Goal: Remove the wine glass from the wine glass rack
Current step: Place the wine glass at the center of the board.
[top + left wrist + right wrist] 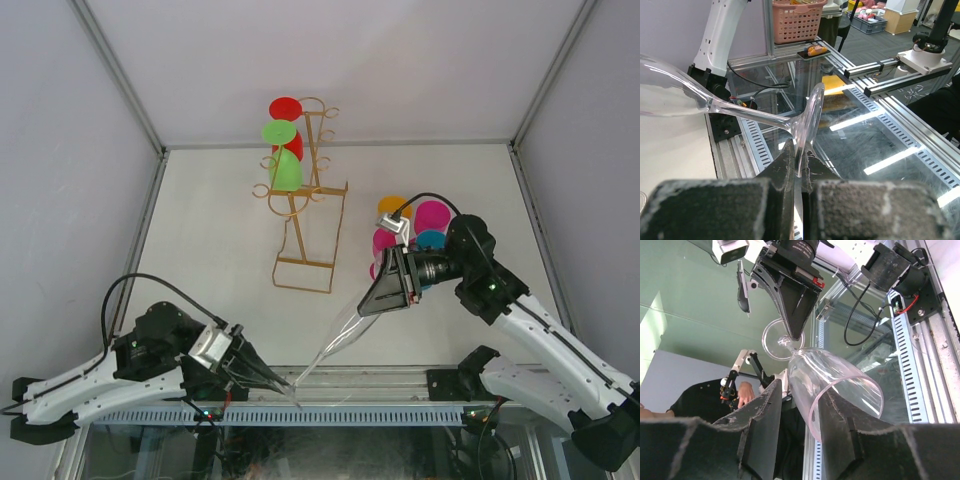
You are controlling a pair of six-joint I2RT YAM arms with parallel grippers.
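Pinching foot of clear wine glass [338, 338] w/ left claw [799, 167], squeezed tight, low centre of top view, well off gold rack [307, 200] up top-centre. Straddling the bowl w/ right claw [799, 410], part open, can't tell if touching.

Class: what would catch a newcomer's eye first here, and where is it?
A clear wine glass stretched between the arms near the table's front edge, its foot pinched in the left fingers, its bowl between the right fingers. Behind, the gold wine glass rack carries coloured glasses.
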